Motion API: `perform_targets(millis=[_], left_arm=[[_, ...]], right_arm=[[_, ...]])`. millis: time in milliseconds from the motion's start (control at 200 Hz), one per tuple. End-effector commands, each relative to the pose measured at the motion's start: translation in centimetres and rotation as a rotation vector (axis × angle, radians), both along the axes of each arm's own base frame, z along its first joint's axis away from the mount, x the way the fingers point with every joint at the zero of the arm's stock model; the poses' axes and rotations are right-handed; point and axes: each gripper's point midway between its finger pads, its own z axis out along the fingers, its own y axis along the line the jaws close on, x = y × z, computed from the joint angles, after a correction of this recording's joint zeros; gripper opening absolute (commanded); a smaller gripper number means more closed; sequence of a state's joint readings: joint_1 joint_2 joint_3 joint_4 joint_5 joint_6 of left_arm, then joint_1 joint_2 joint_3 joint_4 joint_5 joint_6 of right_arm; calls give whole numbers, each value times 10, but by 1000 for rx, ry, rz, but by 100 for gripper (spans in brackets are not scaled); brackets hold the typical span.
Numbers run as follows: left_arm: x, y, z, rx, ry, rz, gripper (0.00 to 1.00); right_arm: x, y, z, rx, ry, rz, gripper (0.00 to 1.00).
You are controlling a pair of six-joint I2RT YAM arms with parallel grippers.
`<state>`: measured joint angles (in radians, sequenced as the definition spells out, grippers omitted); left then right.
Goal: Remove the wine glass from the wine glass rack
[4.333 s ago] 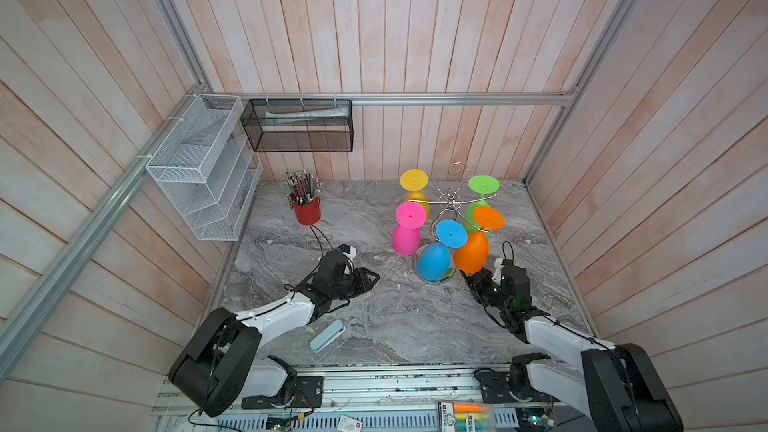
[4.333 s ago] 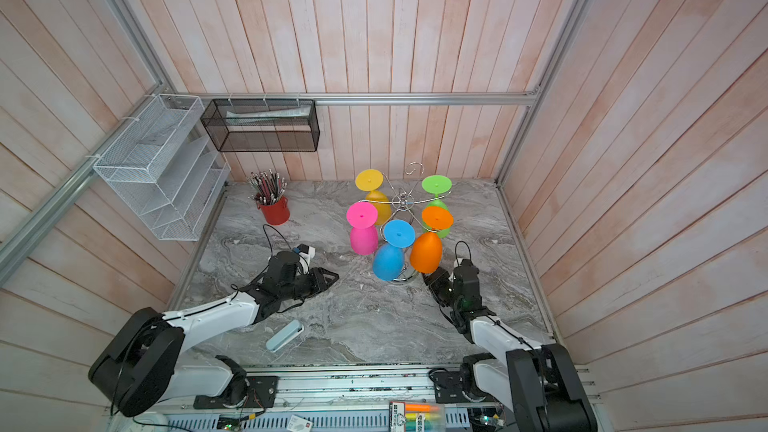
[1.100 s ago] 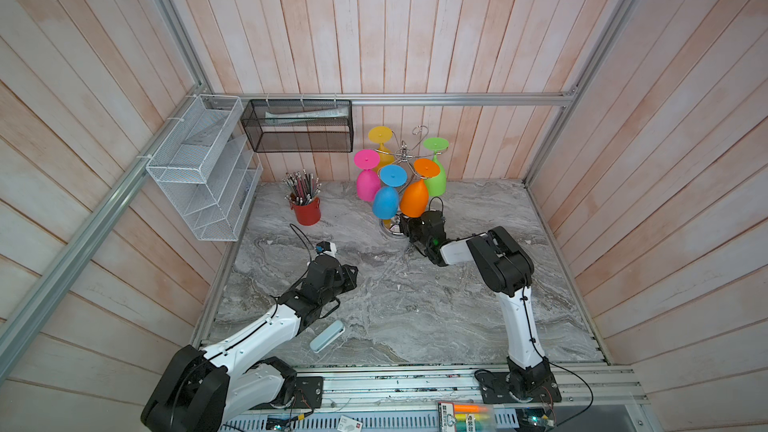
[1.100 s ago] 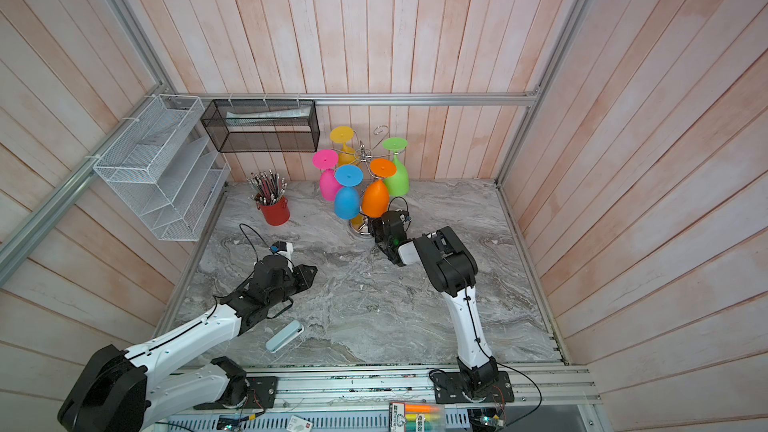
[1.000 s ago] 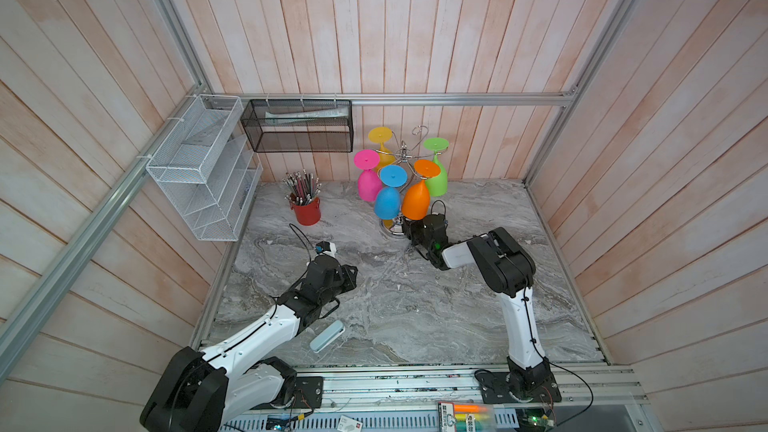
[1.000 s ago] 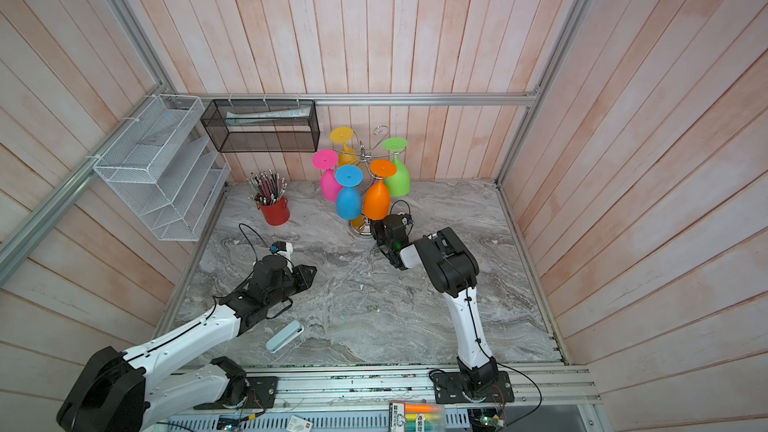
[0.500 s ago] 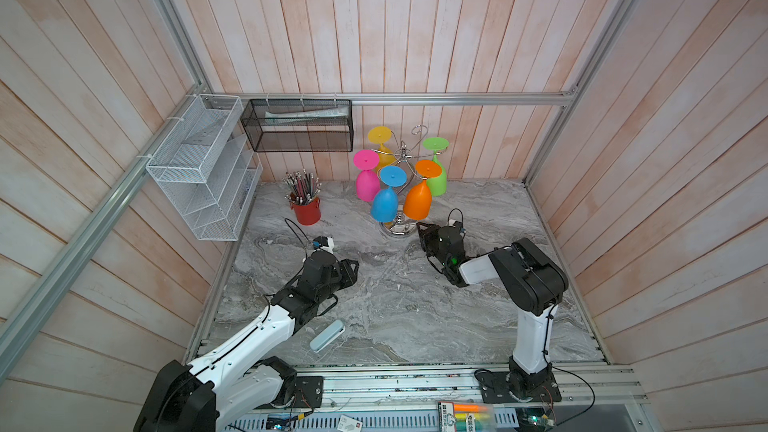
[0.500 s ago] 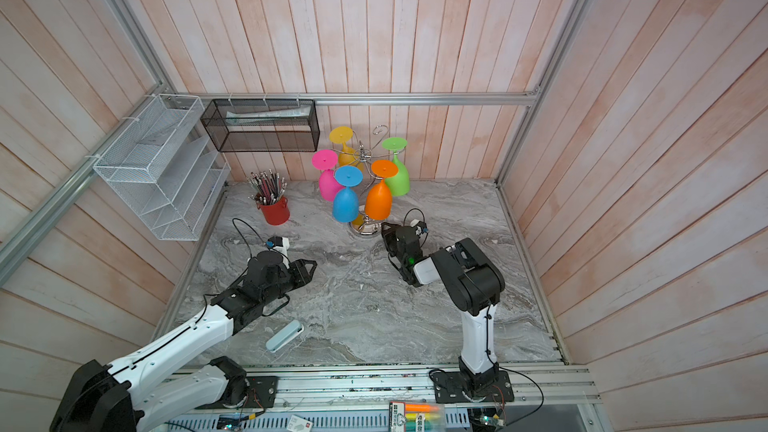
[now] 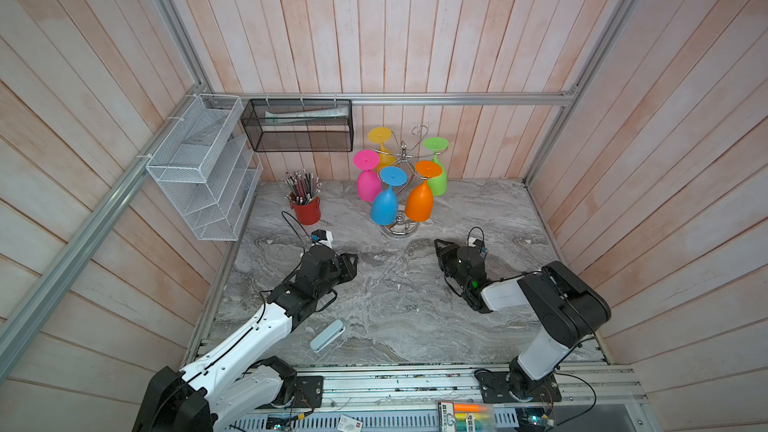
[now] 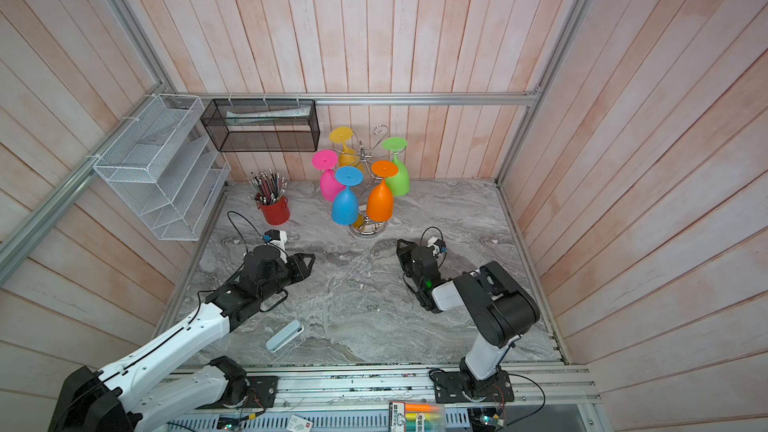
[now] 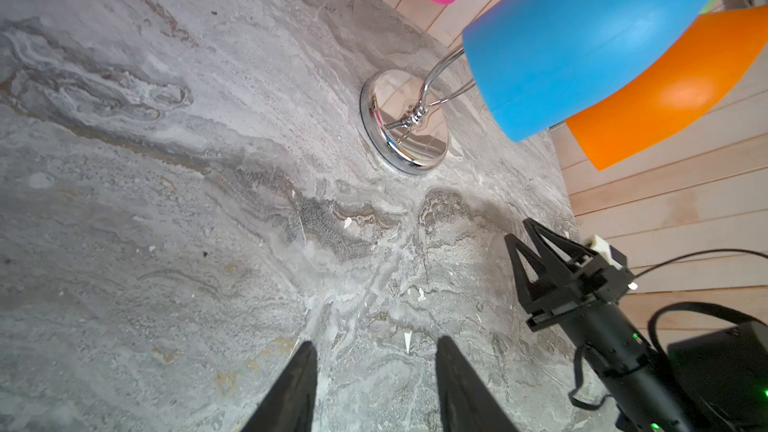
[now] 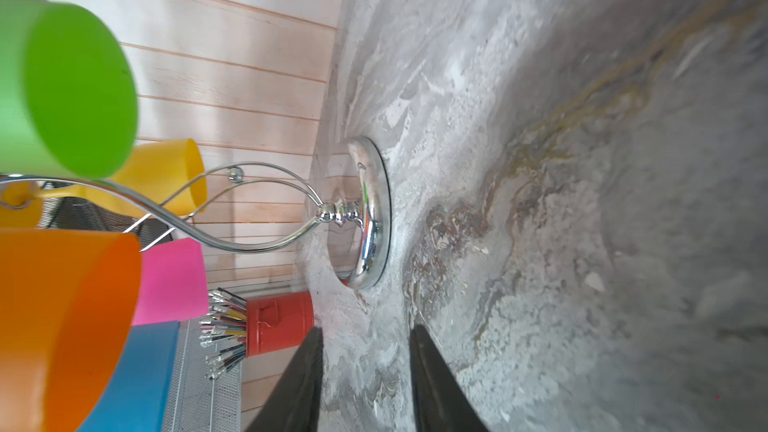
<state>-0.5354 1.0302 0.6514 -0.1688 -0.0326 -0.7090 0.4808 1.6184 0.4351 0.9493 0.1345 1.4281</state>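
Left gripper (image 11: pixel 374 351) is hanging over the grey marble tabletop (image 9: pixel 374 305) with its black fingers spread, nothing between them. Right gripper (image 12: pixel 363 332) is doing the same: fingers parted, gripping nothing, pointing toward the rack's round base. Both are sitting near the shiny chrome wire wine glass rack (image 9: pixel 401 227), in front of it, touching none of it.

The rack is standing at the back of the table by the wall, with five plastic glasses hanging upside down from its hooks. The blue wine glass (image 9: pixel 384 206) and orange wine glass (image 9: pixel 419 202) are facing the arms and blocking the way to the pink wine glass (image 9: pixel 368 184), green wine glass (image 9: pixel 437 178) and yellow wine glass (image 9: pixel 380 137) behind.

Left of the rack, a red metal cup of pencils (image 9: pixel 307 211) is standing, and a pale blue flat case (image 9: pixel 327 335) is lying by the front edge.
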Motion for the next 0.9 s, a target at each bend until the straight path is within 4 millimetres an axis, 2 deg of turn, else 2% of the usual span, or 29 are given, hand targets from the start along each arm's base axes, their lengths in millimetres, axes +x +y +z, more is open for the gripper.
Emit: perform_targets(millis=[0, 85, 175, 270, 390, 525, 675, 750, 895], left_arm=[[12, -3, 40, 82, -108, -35, 51], [21, -7, 75, 142, -198, -64, 55], [28, -14, 113, 207, -302, -101, 63], [33, -25, 147, 249, -403, -154, 65], [31, -43, 175, 289, -516, -237, 65], [19, -54, 176, 330, -614, -333, 65], [-7, -55, 173, 296, -719, -409, 65], [-14, -59, 169, 297, -733, -449, 65], [-13, -64, 160, 305, -729, -467, 65]], right_arm=[[-12, -42, 11, -89, -21, -88, 37], [-19, -66, 37, -136, -62, -127, 39], [-21, -79, 85, -213, -153, -142, 41], [-20, -75, 137, -281, -256, -98, 43], [-13, -54, 181, -303, -336, 14, 43], [2, -25, 214, -279, -398, 141, 43], [24, 6, 244, -252, -445, 257, 43], [38, 16, 251, -239, -448, 289, 43], [60, 30, 259, -221, -446, 318, 42]])
